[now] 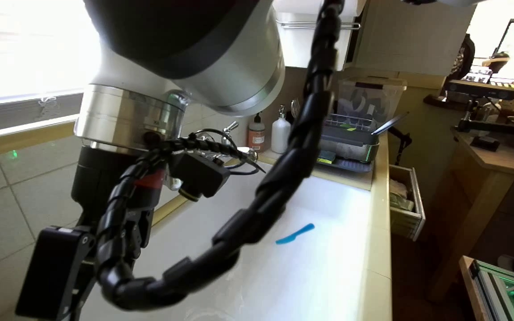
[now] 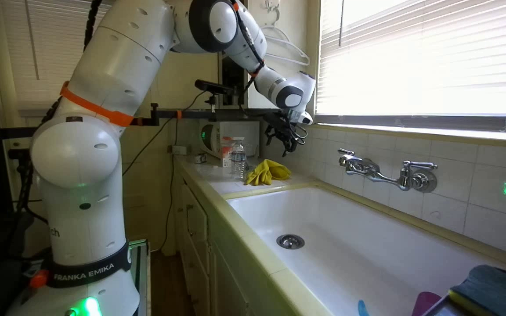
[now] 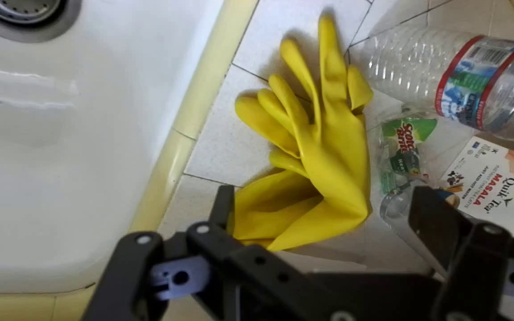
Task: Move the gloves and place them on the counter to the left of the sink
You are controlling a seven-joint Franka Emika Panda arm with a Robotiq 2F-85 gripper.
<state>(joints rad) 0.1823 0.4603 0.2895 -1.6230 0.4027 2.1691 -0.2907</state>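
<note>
The yellow gloves [image 2: 268, 172] lie bunched on the pale tiled counter [image 2: 234, 188] at the drain end of the white sink [image 2: 367, 250]. In the wrist view the gloves [image 3: 337, 160] lie with limp fingers pointing up and the cuffs toward my jaws, on the counter [image 3: 221, 138] beside the cream edge of the sink [image 3: 92, 147]. My gripper [image 2: 277, 148] is open and empty, above the gloves and apart from them. In the wrist view the gripper's [image 3: 326, 205] fingers stand wide either side of the cuff area. An exterior view shows the sink [image 1: 319, 276], but the gloves are out of view there.
A water bottle [image 2: 238, 160], a Scotch-Brite packet [image 3: 404, 147] and a tea box [image 3: 498, 183] lie close beside the gloves. The chrome tap [image 2: 384, 173] juts from the tiled wall. A blue utensil [image 1: 295, 234] and a purple cup [image 2: 426, 303] are in the sink.
</note>
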